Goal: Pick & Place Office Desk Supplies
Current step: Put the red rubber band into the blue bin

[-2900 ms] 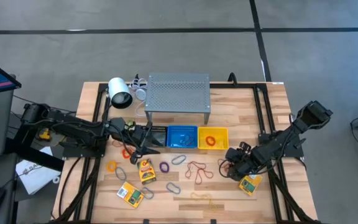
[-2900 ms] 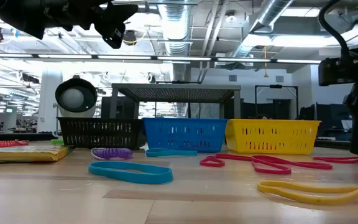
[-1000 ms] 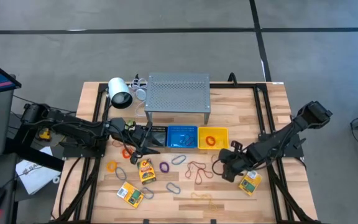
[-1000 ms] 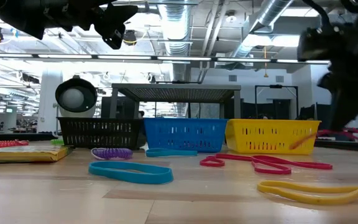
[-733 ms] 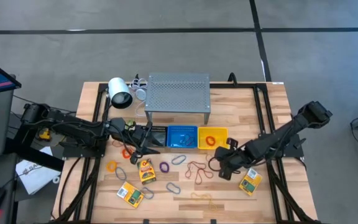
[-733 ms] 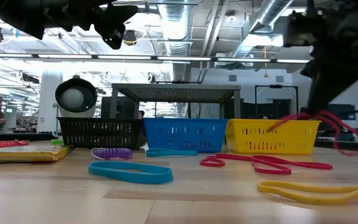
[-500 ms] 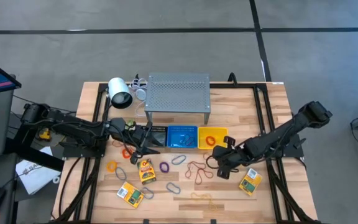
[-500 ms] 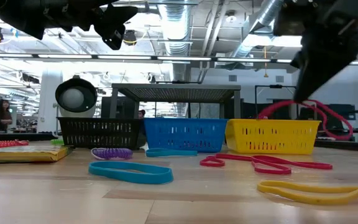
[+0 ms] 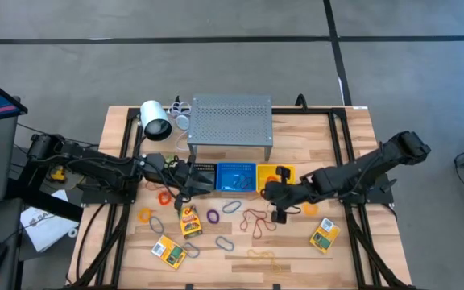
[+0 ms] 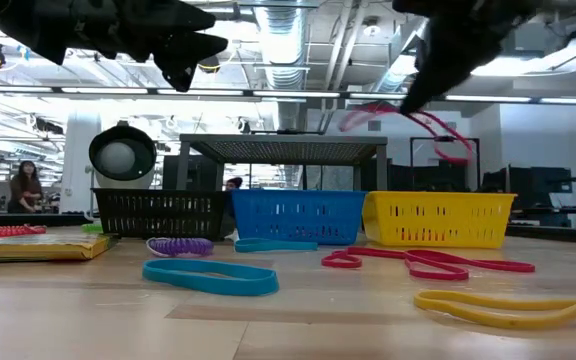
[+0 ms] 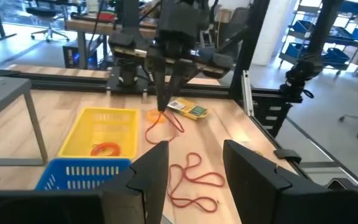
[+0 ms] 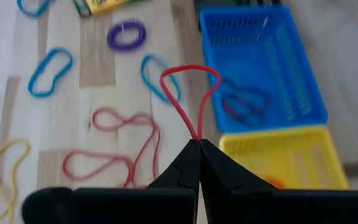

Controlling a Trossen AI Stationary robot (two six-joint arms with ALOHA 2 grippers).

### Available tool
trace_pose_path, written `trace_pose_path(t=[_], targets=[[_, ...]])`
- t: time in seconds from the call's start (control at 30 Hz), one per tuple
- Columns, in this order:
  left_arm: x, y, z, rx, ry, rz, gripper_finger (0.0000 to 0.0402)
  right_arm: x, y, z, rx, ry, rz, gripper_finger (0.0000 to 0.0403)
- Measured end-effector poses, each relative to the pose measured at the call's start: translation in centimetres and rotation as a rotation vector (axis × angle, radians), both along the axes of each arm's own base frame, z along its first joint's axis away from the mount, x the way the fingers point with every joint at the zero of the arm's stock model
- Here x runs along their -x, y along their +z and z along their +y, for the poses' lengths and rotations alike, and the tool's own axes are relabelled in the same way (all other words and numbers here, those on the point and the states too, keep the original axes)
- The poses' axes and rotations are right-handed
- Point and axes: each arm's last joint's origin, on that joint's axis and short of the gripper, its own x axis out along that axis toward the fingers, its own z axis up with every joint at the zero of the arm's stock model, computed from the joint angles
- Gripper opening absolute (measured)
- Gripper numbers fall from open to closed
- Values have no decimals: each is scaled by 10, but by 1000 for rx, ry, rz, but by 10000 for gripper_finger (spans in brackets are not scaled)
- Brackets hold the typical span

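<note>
Red is the colour of the moment: a thin red band (image 12: 190, 93) hangs pinched between the right gripper's (image 12: 196, 144) closed fingertips, lifted clear of the table, just at the near edge of the yellow bin (image 9: 283, 171) and the blue bin (image 9: 236, 178) beside it. Delivery looks like the step in hand, though which of the two bins it is meant for I cannot tell.

Some sorting looks done already. The yellow bin holds an orange loop (image 11: 105, 149), and the blue bin holds at least one dark band (image 12: 244, 104).

Much is left, judging by the table in front of the blue bin (the side away from the grey shelf (image 9: 230, 119)). A tangle of red bands (image 9: 254, 220) lies just in front of it, with a purple coil (image 9: 213, 215) and a blue loop (image 9: 231, 207) close by. Farther out lie a yellow band (image 9: 261, 257), a blue oval loop (image 9: 223, 242) and two yellow-and-green packs (image 9: 170, 252); a third pack (image 9: 324, 235) sits well off to the right of the bin.

The left gripper (image 11: 194, 163) hovers to the left of the blue bin, over the black bin (image 10: 158, 213), its fingers apart and empty.
</note>
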Motion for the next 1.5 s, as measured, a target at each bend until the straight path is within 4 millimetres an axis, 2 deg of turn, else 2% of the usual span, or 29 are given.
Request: trace_pose_path(t=[0.37, 0.73, 1.13, 1.5], targets=[[-5, -1, 1, 8, 36, -26, 149, -18, 18, -5, 71, 99, -170, 0], [-33, -16, -2, 121, 50, -41, 149, -24, 26, -5, 111, 149, -262, 0], [-68, -9, -6, 204, 29, -55, 149, -24, 26, -5, 135, 167, -257, 0], [-72, -9, -6, 240, 3, -34, 149, -24, 27, -5, 181, 166, -261, 0]])
